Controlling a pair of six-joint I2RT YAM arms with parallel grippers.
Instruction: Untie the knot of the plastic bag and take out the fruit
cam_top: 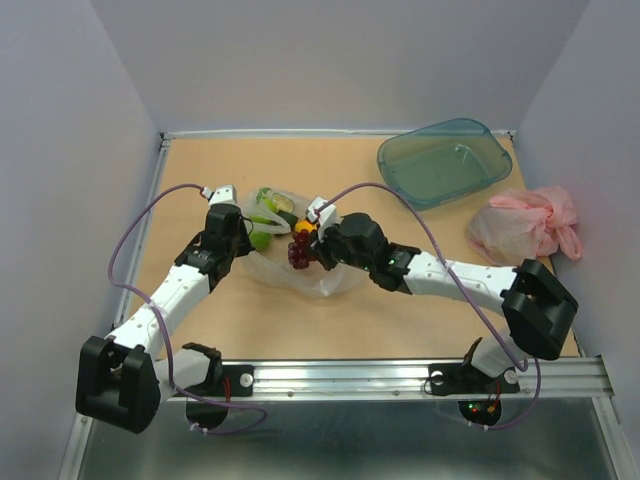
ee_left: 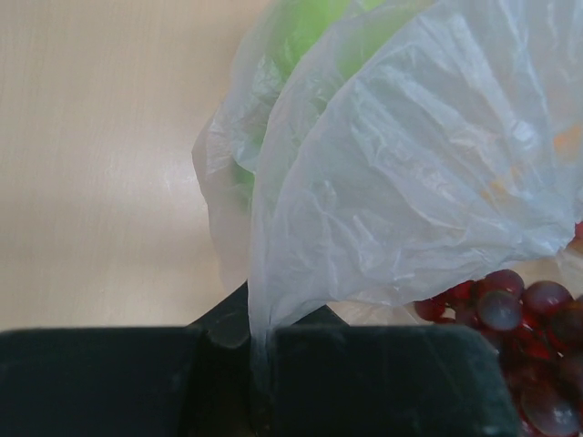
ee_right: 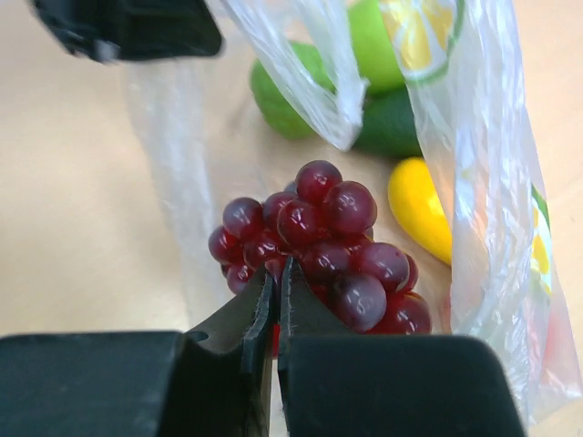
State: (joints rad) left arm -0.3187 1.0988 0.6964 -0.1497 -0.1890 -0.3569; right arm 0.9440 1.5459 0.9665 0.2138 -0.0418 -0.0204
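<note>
The plastic bag (cam_top: 330, 282) lies open mid-table with fruit in and around its mouth. My left gripper (ee_left: 258, 350) is shut on a twisted strip of the bag's film (ee_left: 410, 182), holding it up; green fruit (ee_left: 310, 27) shows through it. My right gripper (ee_right: 277, 273) is shut on the near edge of the dark purple grape bunch (ee_right: 337, 246), with red showing between its fingers. A yellow mango-like fruit (ee_right: 419, 205) and a green round fruit (ee_right: 282, 100) lie just beyond the grapes. From above, the grapes (cam_top: 299, 252) sit between both grippers.
A teal tray (cam_top: 445, 160) stands at the back right. A pink plastic bag (cam_top: 530, 222) lies near the right wall. The left arm's gripper (ee_right: 127, 27) appears at the top left of the right wrist view, close to the bag.
</note>
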